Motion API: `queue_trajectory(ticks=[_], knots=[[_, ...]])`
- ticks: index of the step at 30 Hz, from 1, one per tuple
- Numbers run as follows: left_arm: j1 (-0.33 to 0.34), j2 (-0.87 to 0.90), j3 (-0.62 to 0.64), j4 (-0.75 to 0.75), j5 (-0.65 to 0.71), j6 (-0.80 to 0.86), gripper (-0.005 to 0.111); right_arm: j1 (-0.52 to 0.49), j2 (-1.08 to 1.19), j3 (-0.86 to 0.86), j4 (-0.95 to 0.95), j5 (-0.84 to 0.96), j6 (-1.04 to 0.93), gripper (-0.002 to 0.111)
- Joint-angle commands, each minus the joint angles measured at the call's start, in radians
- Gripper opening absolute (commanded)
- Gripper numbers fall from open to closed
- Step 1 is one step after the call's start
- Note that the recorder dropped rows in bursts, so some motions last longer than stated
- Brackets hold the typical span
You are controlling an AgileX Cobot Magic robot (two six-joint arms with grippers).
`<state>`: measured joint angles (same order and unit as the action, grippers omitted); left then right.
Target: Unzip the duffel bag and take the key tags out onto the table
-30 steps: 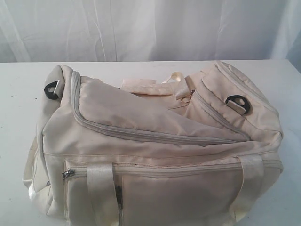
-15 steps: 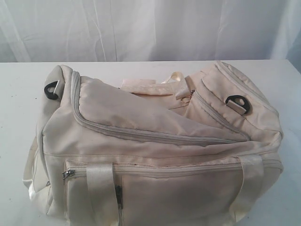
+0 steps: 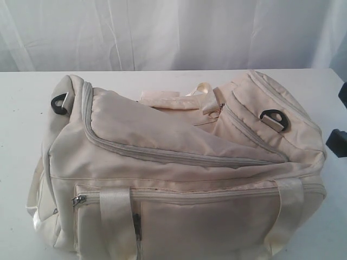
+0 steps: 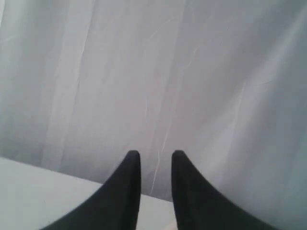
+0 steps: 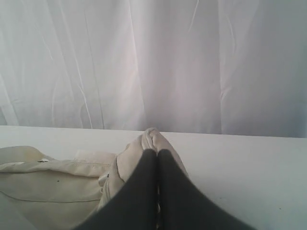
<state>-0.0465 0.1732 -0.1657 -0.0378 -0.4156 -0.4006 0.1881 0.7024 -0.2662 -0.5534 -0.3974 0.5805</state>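
Duffel bag lying zipped on tabletop, left gripper hanging part-open and empty, facing curtain, right gripper sitting clenched on nothing, near bag's end

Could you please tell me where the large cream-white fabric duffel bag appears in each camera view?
Exterior view: the cream-white fabric duffel bag fills the centre and bottom.
Left wrist view: not in it.
Right wrist view: just beyond and beside the shut right gripper.
Shared landmark: the white pleated curtain.
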Motion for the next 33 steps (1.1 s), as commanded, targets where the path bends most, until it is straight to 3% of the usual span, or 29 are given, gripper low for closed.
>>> queue_trajectory(ticks=[1,9,14,19,24,27,29,30,31,32,33], knots=[[-0.005,0.127,-0.159,0.025,0.066,0.104,0.029,0.003,0.009,-0.005,-0.005,-0.021,0.003,0.000],[-0.005,0.495,-0.409,0.025,0.179,0.146,0.029,0.003,0.009,-0.003,-0.001,-0.017,0.003,0.000],[-0.005,0.668,-0.512,0.025,0.385,0.146,0.029,0.003,0.009,-0.003,-0.001,-0.017,-0.001,0.000],[-0.005,0.748,-0.545,0.025,0.577,0.144,0.029,0.003,0.009,-0.003,-0.001,-0.017,-0.065,0.000],[-0.005,0.753,-0.545,0.025,0.617,0.148,0.029,0.003,0.009,-0.003,-0.001,-0.017,-0.065,0.001],[-0.005,0.753,-0.545,-0.013,0.623,0.148,0.029,0.003,0.009,-0.003,-0.001,-0.017,-0.065,0.017],[-0.009,0.760,-0.545,-0.028,0.641,0.148,0.031,0.003,0.009,-0.003,-0.001,-0.017,-0.065,0.040],[-0.021,0.767,-0.545,-0.037,0.657,0.159,0.036,0.003,0.009,-0.003,-0.001,-0.017,-0.065,0.057],[-0.031,0.776,-0.545,-0.043,0.664,0.182,0.041,0.003,0.009,-0.003,-0.001,-0.025,-0.065,0.067],[-0.050,0.786,-0.545,-0.070,0.675,0.221,0.053,0.003,0.010,-0.003,-0.001,-0.038,-0.065,0.080],[-0.065,0.792,-0.545,-0.090,0.678,0.248,0.059,0.003,0.013,-0.003,-0.001,-0.048,-0.065,0.085]])
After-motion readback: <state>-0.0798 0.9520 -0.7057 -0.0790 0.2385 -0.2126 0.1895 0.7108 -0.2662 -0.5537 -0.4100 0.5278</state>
